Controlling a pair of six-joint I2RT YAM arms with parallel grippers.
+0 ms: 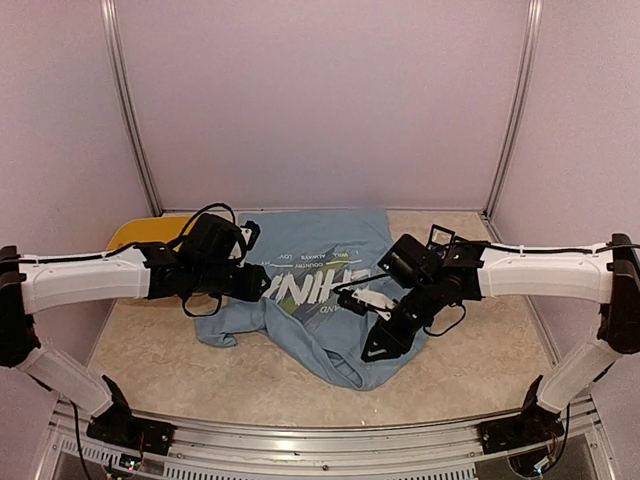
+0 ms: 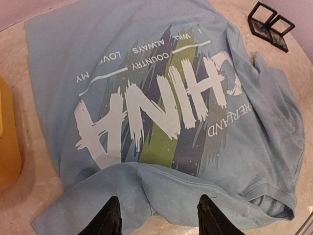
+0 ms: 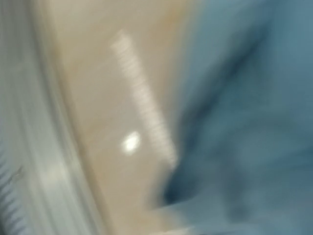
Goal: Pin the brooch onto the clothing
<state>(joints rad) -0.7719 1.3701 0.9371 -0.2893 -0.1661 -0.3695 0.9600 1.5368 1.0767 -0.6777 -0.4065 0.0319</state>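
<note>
The clothing (image 1: 330, 290), a light blue T-shirt with white "CHINA" lettering (image 2: 146, 117) and a yellow-green streak, lies crumpled in the middle of the table, its lower hem folded over. My left gripper (image 1: 262, 284) hovers over the shirt's left side. Its black fingertips (image 2: 111, 218) stand apart above the folded hem (image 2: 195, 181) with nothing between them. My right gripper (image 1: 386, 340) points down at the shirt's lower right edge. The right wrist view is a blur of blue cloth (image 3: 244, 122) and beige table (image 3: 98, 122), with no fingers visible. The brooch is the small dark-blue thing in the black frames at the back right.
A yellow object (image 1: 140, 233) lies at the back left beside the shirt, also visible at the left edge of the left wrist view (image 2: 7, 147). Two small black square frames (image 2: 270, 24) sit on the table past the shirt's far corner. Walls close in the back and sides.
</note>
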